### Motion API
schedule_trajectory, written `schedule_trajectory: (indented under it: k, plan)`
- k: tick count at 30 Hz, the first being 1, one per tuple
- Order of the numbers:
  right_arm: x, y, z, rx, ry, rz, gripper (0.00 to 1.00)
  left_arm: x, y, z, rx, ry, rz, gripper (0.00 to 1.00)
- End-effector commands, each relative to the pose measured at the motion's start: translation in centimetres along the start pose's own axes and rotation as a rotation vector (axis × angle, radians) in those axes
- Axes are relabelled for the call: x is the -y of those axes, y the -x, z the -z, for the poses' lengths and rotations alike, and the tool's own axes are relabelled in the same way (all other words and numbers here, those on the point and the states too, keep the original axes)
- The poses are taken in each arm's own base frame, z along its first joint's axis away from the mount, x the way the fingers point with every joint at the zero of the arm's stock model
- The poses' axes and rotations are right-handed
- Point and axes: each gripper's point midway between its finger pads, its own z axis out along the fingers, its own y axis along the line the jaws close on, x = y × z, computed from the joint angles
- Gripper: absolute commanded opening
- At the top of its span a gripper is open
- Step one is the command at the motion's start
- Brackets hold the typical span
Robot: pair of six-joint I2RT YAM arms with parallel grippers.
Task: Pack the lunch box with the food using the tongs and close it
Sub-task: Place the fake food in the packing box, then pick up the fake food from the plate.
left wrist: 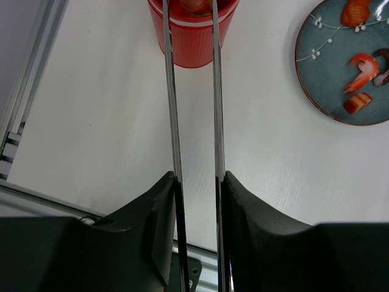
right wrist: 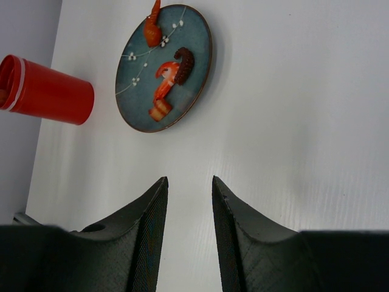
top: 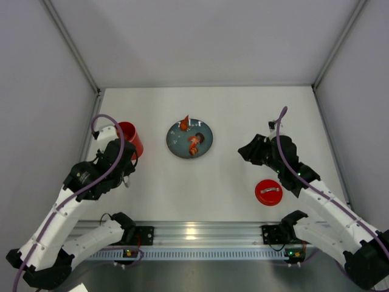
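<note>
The red cylindrical lunch box point(top: 130, 141) stands upright and open at the far left of the white bench point(top: 213, 182), and something reddish shows inside its mouth. The slim silver metal tongs point(left wrist: 173, 109) reach over its rim with their arms narrowly apart, clamped between the fingers of the left tool point(left wrist: 197, 182). Just right of the box lies a blue-grey round plate point(top: 176, 145) carrying orange and red-brown food pieces point(top: 193, 143). A flat red round lid point(top: 268, 192) rests at the near right. The right tool point(right wrist: 189, 188) hovers above the bench, narrowly parted and empty.
</note>
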Motion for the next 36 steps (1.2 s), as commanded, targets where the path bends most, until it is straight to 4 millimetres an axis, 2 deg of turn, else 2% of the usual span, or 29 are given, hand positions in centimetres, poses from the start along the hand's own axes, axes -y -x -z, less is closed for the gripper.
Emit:
schedule_trajectory:
  k: [1,9,14,18,22,25,28,32,36]
  plan:
    - [-1.6,1.1,0.0,0.04,0.053,0.007,0.35,0.2,1.0,-0.1,0.043,-0.001,0.033,0.4]
    - [-1.7,1.5,0.0,0.047,0.051,0.011,0.35,0.9,1.5,-0.3,0.049,-0.008,0.019,0.52]
    - [-1.6,1.5,0.1,0.047,0.049,0.012,0.35,1.5,2.1,-0.4,0.058,-0.018,0.009,0.52]
    - [-1.7,1.6,0.1,0.048,0.048,0.012,0.35,3.0,3.7,-0.3,0.073,-0.041,-0.029,0.52]
    - [-1.8,1.6,0.3,0.049,0.05,0.013,0.35,5.6,6.9,0.7,0.109,-0.111,-0.045,0.52]
    - [-1.6,1.8,0.5,0.057,0.041,0.013,0.35,8.5,7.6,0.2,0.083,-0.182,-0.088,0.51]
    - [-1.5,1.8,0.8,0.063,0.036,0.016,0.35,12.5,7.0,-0.3,0.02,-0.313,-0.135,0.49]
    - [-1.3,1.8,1.1,0.062,0.029,0.02,0.35,16.5,4.5,-2.5,-0.088,-0.41,-0.181,0.48]
    - [-0.8,2.1,1.3,0.079,0.001,0.027,0.35,18.4,3.2,-4.7,-0.115,-0.423,-0.19,0.48]
